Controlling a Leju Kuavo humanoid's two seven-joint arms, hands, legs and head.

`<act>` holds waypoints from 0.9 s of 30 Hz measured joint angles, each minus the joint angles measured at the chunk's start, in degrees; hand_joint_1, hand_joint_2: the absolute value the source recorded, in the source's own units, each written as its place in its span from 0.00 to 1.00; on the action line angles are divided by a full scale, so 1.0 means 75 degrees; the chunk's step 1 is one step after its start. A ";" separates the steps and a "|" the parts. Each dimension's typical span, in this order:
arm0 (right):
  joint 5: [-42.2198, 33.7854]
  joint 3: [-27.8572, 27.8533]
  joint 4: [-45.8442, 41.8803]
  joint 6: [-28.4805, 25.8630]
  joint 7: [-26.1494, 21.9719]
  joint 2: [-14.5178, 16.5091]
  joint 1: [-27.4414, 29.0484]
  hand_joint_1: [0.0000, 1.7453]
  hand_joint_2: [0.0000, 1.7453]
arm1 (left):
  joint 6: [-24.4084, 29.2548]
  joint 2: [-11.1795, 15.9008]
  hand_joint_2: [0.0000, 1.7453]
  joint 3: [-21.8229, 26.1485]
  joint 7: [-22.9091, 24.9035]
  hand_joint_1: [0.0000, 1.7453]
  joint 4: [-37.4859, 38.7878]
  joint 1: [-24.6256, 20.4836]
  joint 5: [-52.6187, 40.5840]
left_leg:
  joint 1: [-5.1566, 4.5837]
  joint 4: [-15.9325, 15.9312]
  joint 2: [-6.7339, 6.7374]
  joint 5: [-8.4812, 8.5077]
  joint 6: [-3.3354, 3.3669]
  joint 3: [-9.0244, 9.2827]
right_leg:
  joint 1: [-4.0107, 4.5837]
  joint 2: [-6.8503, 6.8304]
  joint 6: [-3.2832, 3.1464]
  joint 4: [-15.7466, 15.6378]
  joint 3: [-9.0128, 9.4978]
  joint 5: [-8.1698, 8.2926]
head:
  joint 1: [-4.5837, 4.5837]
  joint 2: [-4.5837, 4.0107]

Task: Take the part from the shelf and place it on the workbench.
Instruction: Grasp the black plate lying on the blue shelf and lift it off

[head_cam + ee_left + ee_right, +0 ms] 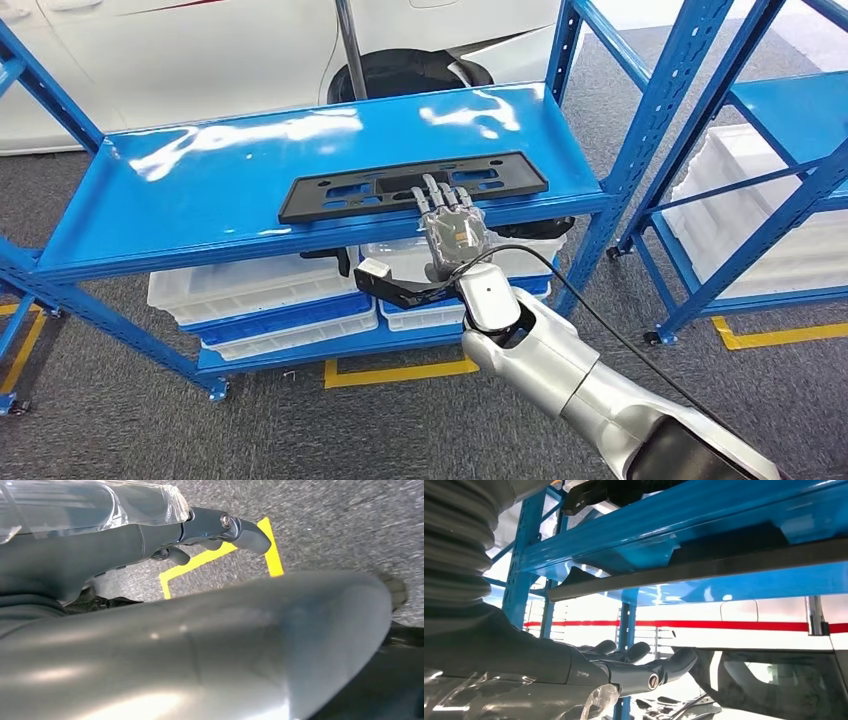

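The long black part (413,186) lies flat along the front edge of the blue shelf (200,190), at about twelve o'clock from the robot. The right hand (449,228) reaches up to it, fingers straight and spread, tips over its near edge at about six o'clock of the part — holding nothing yet, I'd say. To lift it level, grip nearer mid-length. The left hand (220,530) hangs by the floor, fingers loosely bent, empty.

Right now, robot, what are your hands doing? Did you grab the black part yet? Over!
Right hand open, fingers hovering above the black part, not gripping yet. Left hand hangs low, holds nothing. Part flat on blue shelf. Nothing blocking.
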 joint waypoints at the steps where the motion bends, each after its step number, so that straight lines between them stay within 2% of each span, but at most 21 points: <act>1: 0.0005 0.0009 -0.0001 0.0018 -0.0007 0.0007 0.0010 0.00 1.00 | -0.0001 0.0000 0.00 0.0000 -0.0001 0.00 0.0000 0.0005 0.0000 | -0.0006 0.0377 0.0000 -0.0072 0.0013 -0.0242 | 0.0021 0.0001 -0.0018 0.0000 0.0013 -0.0015 | -0.0003 0.0000; 2: 0.0009 0.0019 -0.0001 0.0043 -0.0018 0.0014 0.0018 0.00 1.00 | -0.0003 0.0000 0.00 -0.0001 -0.0001 0.00 0.0000 0.0014 0.0000 | -0.0019 0.0476 -0.0001 -0.0006 0.0044 -0.0354 | 0.0045 0.0005 -0.0032 0.0000 0.0033 -0.0032 | -0.0004 0.0000; 3: 0.0012 0.0028 -0.0001 0.0066 -0.0033 0.0024 0.0024 0.00 1.00 | -0.0007 0.0000 0.00 -0.0001 -0.0001 0.00 0.0000 0.0020 0.0000 | -0.0042 0.0249 -0.0001 0.0203 0.0097 -0.0305 | 0.0071 0.0010 -0.0044 0.0000 0.0065 -0.0053 | -0.0004 0.0000; 5: 0.0018 0.0040 -0.0001 0.0107 -0.0060 0.0055 0.0023 0.00 1.00 | -0.0016 0.0004 0.00 -0.0002 -0.0002 0.00 0.0001 0.0017 0.0000 | -0.0134 -0.0884 0.0000 0.0817 0.0283 0.0151 | 0.0105 0.0018 -0.0054 -0.0008 0.0148 -0.0104 | -0.0004 0.0000; 6: 0.0021 0.0045 -0.0001 0.0121 -0.0073 0.0077 0.0020 0.00 1.00 | -0.0019 0.0010 0.00 -0.0002 -0.0002 0.00 0.0003 0.0008 0.0000 | -0.0188 -0.1397 0.0005 0.1014 0.0378 0.0369 | 0.0121 0.0017 -0.0040 -0.0011 0.0178 -0.0131 | -0.0001 0.0000; 7: 0.0022 0.0052 0.0000 0.0134 -0.0086 0.0099 0.0020 0.00 1.00 | -0.0020 0.0015 0.00 -0.0002 -0.0002 0.00 0.0004 0.0003 0.0000 | -0.0237 -0.1727 0.0009 0.1107 0.0458 0.0506 | 0.0122 0.0008 -0.0009 -0.0018 0.0195 -0.0154 | -0.0001 0.0000; 9: 0.0023 0.0075 0.0001 0.0151 -0.0118 0.0135 0.0025 0.00 1.00 | -0.0022 0.0020 0.00 -0.0002 -0.0002 0.00 0.0006 -0.0001 0.0000 | -0.0286 -0.1880 0.0011 0.1074 0.0522 0.0580 | 0.0120 -0.0023 0.0082 -0.0055 0.0218 -0.0185 | 0.0000 0.0000; 11: 0.0023 0.0096 0.0001 0.0156 -0.0141 0.0160 0.0034 0.00 1.00 | -0.0023 0.0003 0.00 -0.0002 -0.0003 0.00 0.0006 0.0009 -0.0002 | -0.0237 -0.2032 -0.0002 0.1120 0.0512 0.0722 | 0.0139 -0.0050 0.0166 -0.0073 0.0272 -0.0236 | 0.0006 0.0000; 12: 0.0024 0.0104 0.0001 0.0160 -0.0148 0.0169 0.0031 0.00 1.00 | -0.0023 -0.0004 0.00 -0.0002 -0.0004 0.00 0.0006 0.0011 -0.0002 | -0.0203 -0.2121 -0.0009 0.1147 0.0508 0.0813 | 0.0151 -0.0057 0.0203 0.0080 0.0230 -0.0336 | 0.0015 0.0000; 13: 0.0025 0.0111 0.0002 0.0166 -0.0157 0.0174 0.0033 0.00 1.00 | -0.0023 -0.0011 0.00 -0.0002 -0.0006 0.00 0.0006 0.0009 -0.0003 | -0.0170 -0.2189 -0.0013 0.1164 0.0507 0.0888 | 0.0151 -0.0059 0.0235 0.0405 0.0092 -0.0501 | 0.0024 0.0000; 15: 0.0028 0.0136 0.0004 0.0193 -0.0173 0.0176 0.0059 0.00 1.00 | -0.0029 -0.0009 0.00 -0.0002 -0.0007 0.00 0.0006 0.0000 -0.0003 | -0.0162 -0.2213 -0.0018 0.1133 0.0533 0.0963 | 0.0122 -0.0060 0.0285 0.1422 -0.0451 -0.0901 | 0.0036 0.0000; 16: 0.0031 0.0152 0.0006 0.0208 -0.0179 0.0176 0.0090 0.00 1.00 | -0.0034 -0.0009 0.00 -0.0002 -0.0007 0.00 0.0006 0.0004 -0.0003 | -0.0163 -0.2209 -0.0020 0.1105 0.0538 0.0991 | 0.0111 -0.0061 0.0305 0.1824 -0.0713 -0.0993 | 0.0037 0.0000; 17: 0.0037 0.0171 0.0008 0.0226 -0.0187 0.0176 0.0122 0.00 1.00 | -0.0040 -0.0011 0.00 -0.0002 -0.0007 0.00 0.0006 0.0013 -0.0003 | -0.0164 -0.2206 -0.0023 0.1071 0.0535 0.1024 | 0.0106 -0.0061 0.0315 0.1972 -0.0863 -0.0937 | 0.0038 0.0000; 18: 0.0051 0.0192 0.0010 0.0245 -0.0195 0.0178 0.0142 0.00 1.00 | -0.0044 -0.0013 0.00 -0.0003 -0.0007 0.00 0.0006 0.0023 -0.0003 | -0.0165 -0.2202 -0.0026 0.1033 0.0526 0.1066 | 0.0104 -0.0062 0.0314 0.1788 -0.0849 -0.0718 | 0.0039 0.0000; 20: 0.0083 0.0230 0.0011 0.0281 -0.0219 0.0189 0.0152 0.00 1.00 | -0.0053 -0.0020 0.00 -0.0003 -0.0010 0.00 0.0006 0.0030 -0.0003 | -0.0172 -0.2200 -0.0030 0.0949 0.0488 0.1174 | 0.0108 -0.0063 0.0267 0.0698 -0.0431 -0.0052 | 0.0039 0.0000; 21: 0.0096 0.0248 0.0011 0.0302 -0.0231 0.0202 0.0148 0.00 1.00 | -0.0059 -0.0024 0.00 -0.0003 -0.0012 0.00 0.0006 0.0022 -0.0003 | -0.0189 -0.2194 -0.0031 0.0906 0.0456 0.1210 | 0.0121 -0.0065 0.0224 0.0166 -0.0195 0.0190 | 0.0034 0.0000; 22: 0.0103 0.0262 0.0011 0.0318 -0.0250 0.0218 0.0144 0.00 1.00 | -0.0068 -0.0027 0.00 -0.0002 -0.0014 0.00 0.0006 0.0014 -0.0003 | -0.0198 -0.2190 -0.0030 0.0871 0.0422 0.1231 | 0.0135 -0.0064 0.0178 -0.0184 -0.0038 0.0316 | 0.0031 0.0000; 24: 0.0109 0.0296 0.0013 0.0346 -0.0292 0.0253 0.0144 0.00 1.00 | -0.0096 -0.0031 0.00 -0.0003 -0.0017 0.00 0.0006 0.0001 -0.0001 | -0.0204 -0.2189 -0.0024 0.0821 0.0349 0.1240 | 0.0172 -0.0059 0.0091 -0.0347 0.0039 0.0317 | 0.0020 0.0000; 26: 0.0114 0.0326 0.0016 0.0358 -0.0331 0.0289 0.0144 0.00 1.00 | -0.0115 -0.0031 0.00 -0.0003 -0.0021 0.00 0.0006 -0.0003 0.0000 | -0.0196 -0.2133 -0.0017 0.0750 0.0268 0.1231 | 0.0143 -0.0056 0.0012 -0.0373 0.0063 0.0307 | 0.0023 0.0000; 27: 0.0115 0.0334 0.0017 0.0361 -0.0345 0.0310 0.0141 0.00 1.00 | -0.0117 -0.0032 0.00 -0.0004 -0.0025 0.00 0.0006 -0.0004 0.0000 | -0.0190 -0.1961 -0.0012 0.0642 0.0221 0.1157 | 0.0115 -0.0058 -0.0027 -0.0388 0.0083 0.0302 | 0.0015 0.0000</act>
